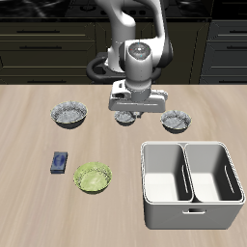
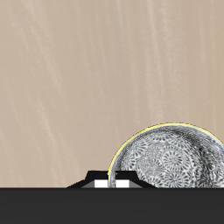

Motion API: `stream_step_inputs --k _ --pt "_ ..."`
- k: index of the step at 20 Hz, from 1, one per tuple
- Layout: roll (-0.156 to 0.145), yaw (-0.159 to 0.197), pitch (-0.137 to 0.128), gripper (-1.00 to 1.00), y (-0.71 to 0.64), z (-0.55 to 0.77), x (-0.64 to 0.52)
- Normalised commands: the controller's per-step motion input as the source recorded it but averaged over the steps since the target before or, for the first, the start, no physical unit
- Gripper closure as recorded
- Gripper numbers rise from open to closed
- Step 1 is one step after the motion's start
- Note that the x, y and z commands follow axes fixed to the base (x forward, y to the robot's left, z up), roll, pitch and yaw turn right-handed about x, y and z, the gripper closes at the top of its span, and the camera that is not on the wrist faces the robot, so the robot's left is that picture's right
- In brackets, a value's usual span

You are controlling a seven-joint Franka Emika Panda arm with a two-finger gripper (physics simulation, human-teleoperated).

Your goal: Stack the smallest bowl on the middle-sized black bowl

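- The gripper (image 1: 132, 109) hung low over the back of the table, directly above the smallest bowl (image 1: 124, 119), which sat on the wood between two larger dark bowls.
- The middle-sized black bowl (image 1: 176, 121) stood just beside it; the largest bowl (image 1: 70, 115) sat well apart on the other side.
- How far the fingers were spread could not be told; the wrist view showed only pale tips on either side of the rim of a speckled bowl (image 2: 171, 157), probably the smallest one.
- Nearer the front edge lay a green bowl (image 1: 93, 177), a small blue object (image 1: 60, 163) and a grey two-compartment bin (image 1: 190, 183).
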Motion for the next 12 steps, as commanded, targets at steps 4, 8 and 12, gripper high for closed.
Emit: stream_step_inputs --k 4,8,12 --pt "0.001 0.004 -0.029 1.00 -0.04 0.23 0.02" --pt "-0.008 -0.003 -0.041 1.00 -0.04 0.28 0.02" --pt "0.000 0.004 -0.020 1.00 -0.02 0.10 0.01"
